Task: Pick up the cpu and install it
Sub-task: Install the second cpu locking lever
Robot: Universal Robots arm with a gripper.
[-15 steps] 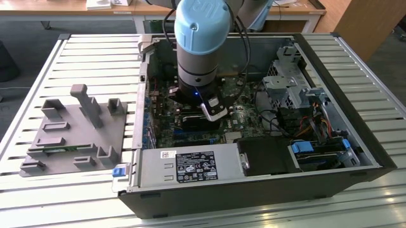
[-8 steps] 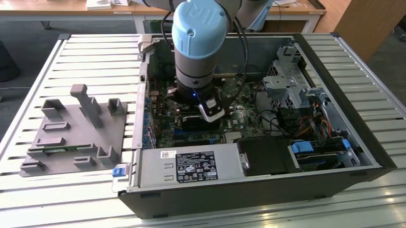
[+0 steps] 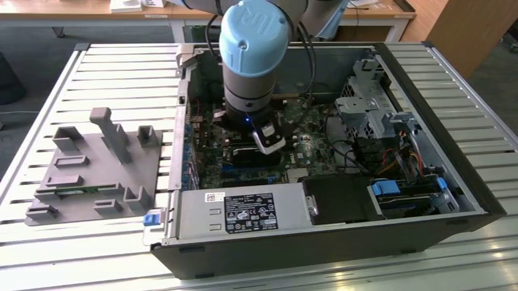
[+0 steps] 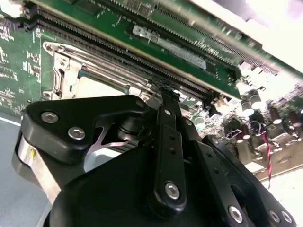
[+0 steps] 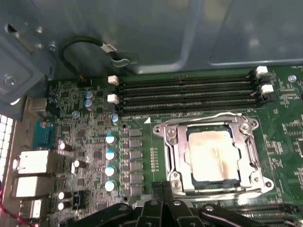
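The cpu (image 5: 213, 152), a flat square chip with a silvery top, lies inside the metal socket frame (image 5: 166, 137) on the green motherboard; in the second wrist view a corner of the cpu (image 4: 99, 87) shows within the same frame. My gripper (image 5: 163, 188) hovers just beside the socket's edge with its black fingers (image 4: 169, 101) pressed together and nothing between them. In the exterior view the gripper (image 3: 268, 144) hangs inside the open computer case, right over the socket (image 3: 245, 155).
Empty memory slots (image 5: 184, 94) run along one side of the socket. The case walls (image 3: 453, 139), drive cage (image 3: 368, 109), cables (image 3: 389, 163) and power supply (image 3: 242, 212) hem the arm in. A grey parts fixture (image 3: 89, 176) lies on the slatted table at the exterior view's left.
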